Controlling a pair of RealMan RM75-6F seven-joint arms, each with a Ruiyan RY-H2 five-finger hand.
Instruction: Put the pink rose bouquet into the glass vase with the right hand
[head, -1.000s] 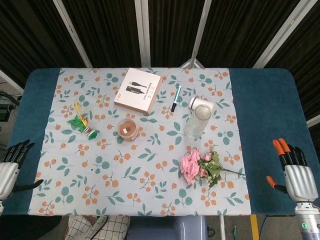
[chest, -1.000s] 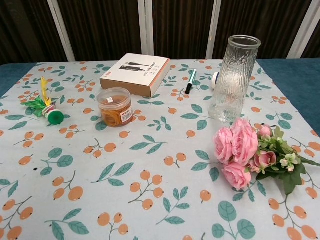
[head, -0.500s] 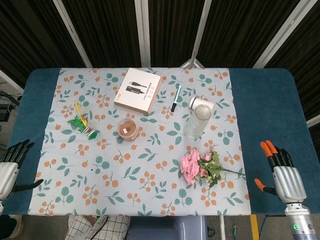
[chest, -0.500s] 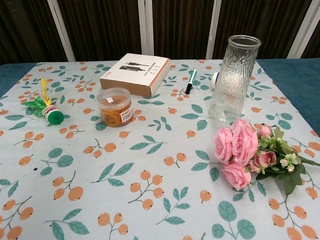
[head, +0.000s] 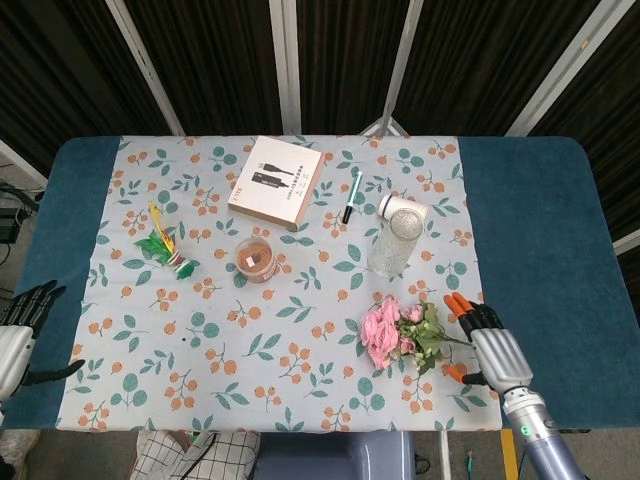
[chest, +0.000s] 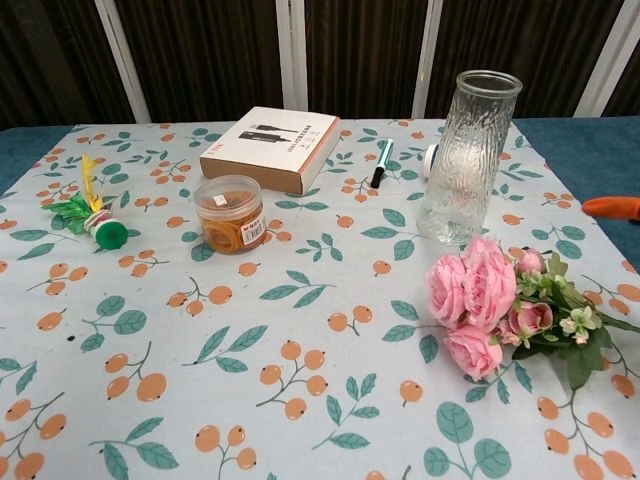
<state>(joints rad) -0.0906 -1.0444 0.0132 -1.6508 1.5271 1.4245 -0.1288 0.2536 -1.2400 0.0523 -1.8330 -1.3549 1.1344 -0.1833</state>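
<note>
Head view — right robot hand (head: 493, 352) open, fingers apart, just beside pink rose bouquet (head: 400, 333) stems — not gripping.

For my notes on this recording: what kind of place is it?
Probably a lab or demo bench, not a home: assorted props on a floral tablecloth, dark ribbed panels behind, and a robot right hand at the table.

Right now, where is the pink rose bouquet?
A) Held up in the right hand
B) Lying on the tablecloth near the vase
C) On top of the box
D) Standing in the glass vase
B: the pink rose bouquet lies flat on the cloth in front of the glass vase; the right hand is beside its stems, holding nothing.
</note>
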